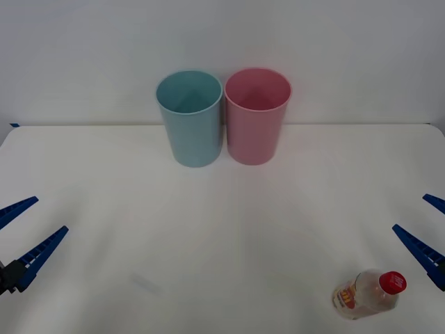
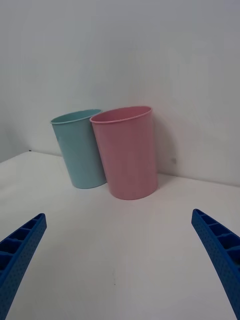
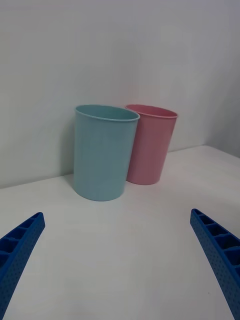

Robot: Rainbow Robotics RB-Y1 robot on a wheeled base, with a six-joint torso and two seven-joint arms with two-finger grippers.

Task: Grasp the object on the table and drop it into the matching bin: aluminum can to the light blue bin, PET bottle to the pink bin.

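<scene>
A small clear PET bottle with a red cap and a yellow-and-red label stands upright on the white table, near the front right. My right gripper hangs open at the right edge, just above and right of the bottle. At the left edge my left gripper is open too, holding nothing. The light blue bin and the pink bin stand upright side by side at the back centre. Both wrist views face them: light blue bin on the left, pink bin on the right.
A plain white wall rises right behind the bins. The table's back edge runs just behind them. Wide bare table surface lies between the bins and both grippers.
</scene>
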